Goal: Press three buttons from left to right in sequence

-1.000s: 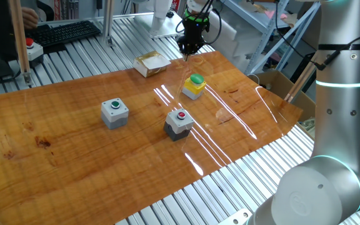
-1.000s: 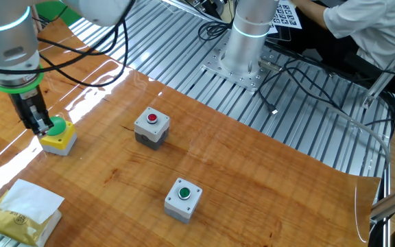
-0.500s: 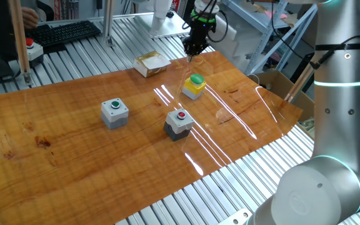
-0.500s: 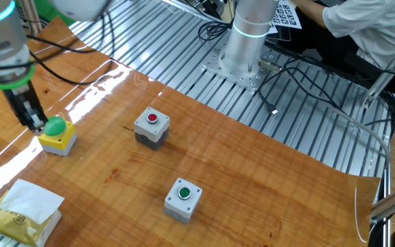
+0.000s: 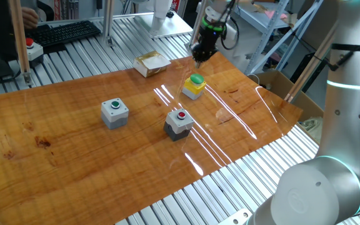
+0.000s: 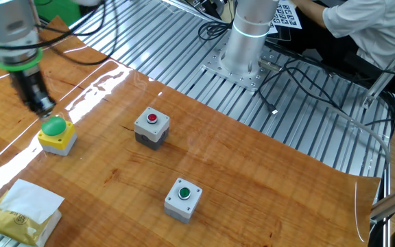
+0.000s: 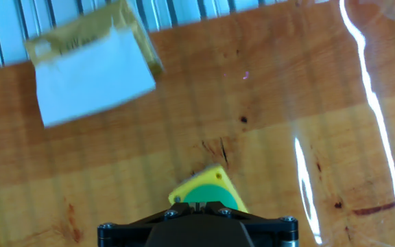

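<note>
Gripper point(image 6: 44, 108) now hanging clear of yellow box with green dome point(image 6: 55, 132), at left edge of frame; half second back, fingers sitting right at dome, now shifted sideways at about the same height. Fingers closed, holding nothing. Light grey box with green cap point(image 6: 183, 199) at lower centre of desk point(image 6: 266, 178), dark grey box with red cap point(image 6: 151, 127) at centre. Judging: last button in row not yet pressed, arm lining up over it, sequence not yet done.

In the hand view the pincer's body hides part of the yellow button point(image 7: 208, 192), and the fingertips are cut off.
</note>
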### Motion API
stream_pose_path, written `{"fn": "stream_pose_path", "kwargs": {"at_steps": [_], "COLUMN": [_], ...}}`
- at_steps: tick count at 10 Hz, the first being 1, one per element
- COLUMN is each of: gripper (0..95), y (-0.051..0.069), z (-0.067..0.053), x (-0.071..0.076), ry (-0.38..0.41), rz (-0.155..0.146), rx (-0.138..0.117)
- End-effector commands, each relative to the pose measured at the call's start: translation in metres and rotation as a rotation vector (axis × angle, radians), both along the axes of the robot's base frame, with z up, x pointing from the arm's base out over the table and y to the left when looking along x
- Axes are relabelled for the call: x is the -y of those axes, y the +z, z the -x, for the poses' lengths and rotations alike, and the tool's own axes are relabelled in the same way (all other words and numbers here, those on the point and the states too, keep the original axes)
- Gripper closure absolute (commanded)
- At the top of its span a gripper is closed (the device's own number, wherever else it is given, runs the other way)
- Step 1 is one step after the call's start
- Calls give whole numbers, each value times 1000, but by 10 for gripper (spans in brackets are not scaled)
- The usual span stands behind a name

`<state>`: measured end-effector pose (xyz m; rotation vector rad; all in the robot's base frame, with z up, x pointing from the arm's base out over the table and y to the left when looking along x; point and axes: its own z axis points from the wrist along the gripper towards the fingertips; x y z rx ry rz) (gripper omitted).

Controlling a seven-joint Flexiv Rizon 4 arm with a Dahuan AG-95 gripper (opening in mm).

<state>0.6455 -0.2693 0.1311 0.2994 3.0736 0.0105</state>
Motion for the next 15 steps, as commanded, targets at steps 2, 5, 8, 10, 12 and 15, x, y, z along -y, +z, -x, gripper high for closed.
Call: {"fn": "stream_pose_path", "kwargs": {"at_steps": [2,5,8,10,12,15], "gripper": [950,950,950,950,950,950], "y": [-6,-14,-21,-24,-28,-32], "z": [0,3,5,6,7,8], "x": [2,6,7,8,8,9], "ry": [16,27,24,26,27,32], "rz": [-10,-12,-16,-20,-26,-28], "rx": [-10,-2,4,7,10,13]}}
